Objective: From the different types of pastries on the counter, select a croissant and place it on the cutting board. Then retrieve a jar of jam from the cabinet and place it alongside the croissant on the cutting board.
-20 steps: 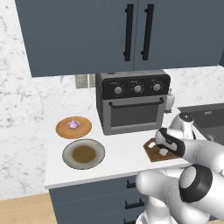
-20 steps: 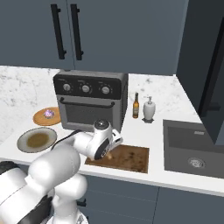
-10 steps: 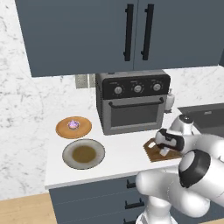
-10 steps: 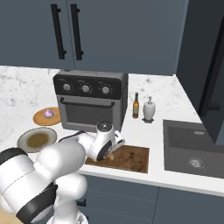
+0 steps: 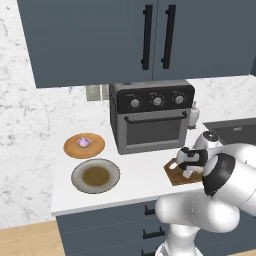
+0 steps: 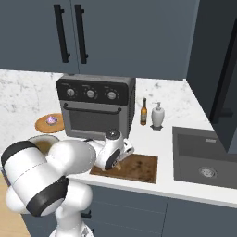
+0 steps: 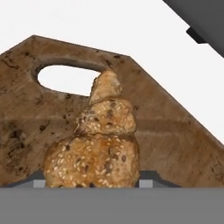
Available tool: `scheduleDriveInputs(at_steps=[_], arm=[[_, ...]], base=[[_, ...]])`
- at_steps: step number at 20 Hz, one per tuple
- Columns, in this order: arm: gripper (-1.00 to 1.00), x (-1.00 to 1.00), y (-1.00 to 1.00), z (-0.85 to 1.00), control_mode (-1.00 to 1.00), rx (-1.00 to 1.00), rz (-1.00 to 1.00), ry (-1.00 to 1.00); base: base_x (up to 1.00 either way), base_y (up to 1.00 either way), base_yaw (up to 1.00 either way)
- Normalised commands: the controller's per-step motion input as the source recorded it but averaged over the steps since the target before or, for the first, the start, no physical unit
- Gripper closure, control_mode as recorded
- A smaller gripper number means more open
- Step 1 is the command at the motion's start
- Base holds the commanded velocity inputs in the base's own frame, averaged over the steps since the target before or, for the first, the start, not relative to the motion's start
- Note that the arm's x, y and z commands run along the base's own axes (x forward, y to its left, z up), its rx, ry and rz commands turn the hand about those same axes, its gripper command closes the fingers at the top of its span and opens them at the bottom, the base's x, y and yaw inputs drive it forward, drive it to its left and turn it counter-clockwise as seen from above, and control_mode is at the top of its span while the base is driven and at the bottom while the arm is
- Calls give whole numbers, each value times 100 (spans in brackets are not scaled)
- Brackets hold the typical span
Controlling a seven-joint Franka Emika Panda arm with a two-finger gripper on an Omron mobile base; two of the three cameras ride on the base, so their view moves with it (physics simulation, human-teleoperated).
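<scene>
Cutting board [image 7: 175, 144] — croissant [image 7: 98, 148] hides the fingers' tips.

The black countertop toaster oven [image 6: 96, 107] stands as a wall just behind the brown wooden cutting board [image 6: 139, 167], blocking passage backward. On the board's right half, bare wood, open from above. To its right, white counter [image 6: 164, 169] lies free up to the dark sink basin [image 6: 203, 155]. Behind, a brown glass bottle [image 6: 143, 112] and white soap dispenser [image 6: 158, 115] stand close together. Overhead, dark blue cabinet doors [image 6: 92, 32] hang shut.
</scene>
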Motion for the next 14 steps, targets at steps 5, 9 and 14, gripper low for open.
scheduleDriveInputs(at_steps=[5, 9, 14], arm=[[-100, 3, -2, -19, -100, -1, 0, 0], [-100, -8, -13, 9, -100, 0, 0, -3], [-100, -19, -4, 28, -100, 0, 0, -8]], base=[[0, 0, 0], [0, 0, 0], [0, 0, 0]])
